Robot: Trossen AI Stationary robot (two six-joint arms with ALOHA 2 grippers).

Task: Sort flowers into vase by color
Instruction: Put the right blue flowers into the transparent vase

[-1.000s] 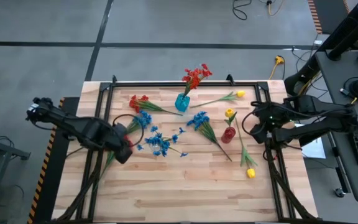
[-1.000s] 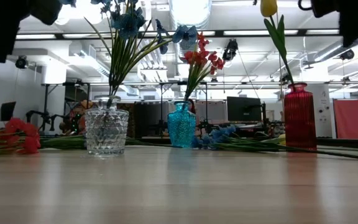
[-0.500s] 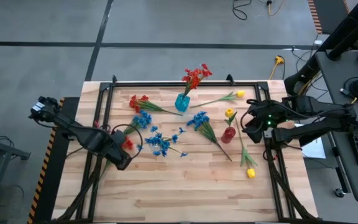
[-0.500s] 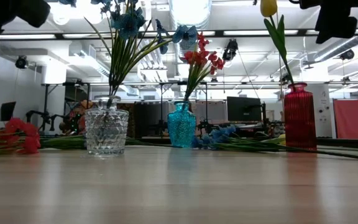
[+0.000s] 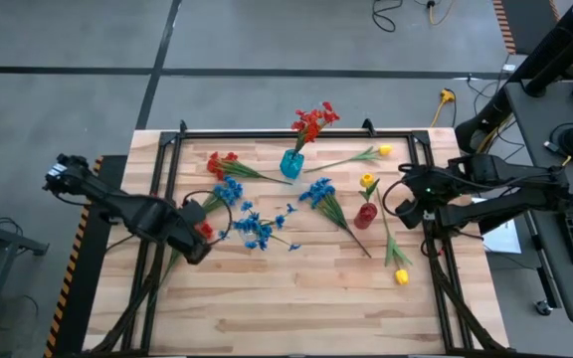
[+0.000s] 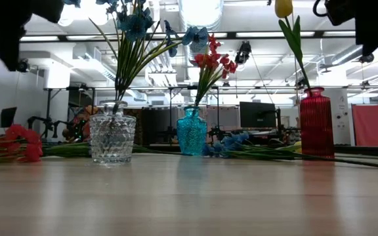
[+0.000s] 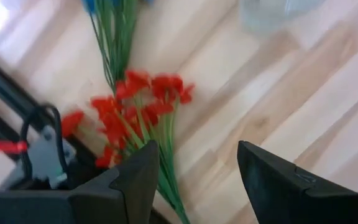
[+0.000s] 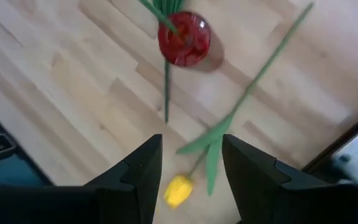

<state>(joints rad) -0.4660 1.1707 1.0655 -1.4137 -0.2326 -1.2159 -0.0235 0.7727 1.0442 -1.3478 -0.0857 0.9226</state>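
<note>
**A:** Well, how would those flowers (image 5: 257, 229) have handled?

**B:** Lightly, I judged. Thin green stalks with small clustered heads, likely springy and prone to roll or slip under a loose pinch. The heads looked soft and easy to crush, so the place to take hold was the bare stalk, about midway.

**A:** Where were they lying?

**B:** Seen from above, loose blue flowers were scattered at the bench centre. A red bunch (image 7: 143, 109) lay at the 9 o'clock edge, right under the left tool (image 7: 194, 165), whose fingers stood apart and empty. A yellow stem (image 8: 213, 140) lay toward 4 o'clock under the right tool (image 8: 191, 162), also parted with nothing in it. More red lay near 11 o'clock, another yellow near 1 o'clock.

**A:** And the vases?

**B:** A clear glass vase (image 6: 112, 137) held blue stems, a teal vase (image 6: 191, 131) held red, and a red vase (image 6: 316, 121) held one yellow.

**A:** The surface?

**B:** A pale wooden bench (image 5: 296, 298), smooth, so stalks would probably slide. A dark frame (image 5: 167, 159) ran along its sides. Beyond it was a grey floor (image 5: 68, 50), and at bench height an open workshop with ceiling lights and monitors.
</note>
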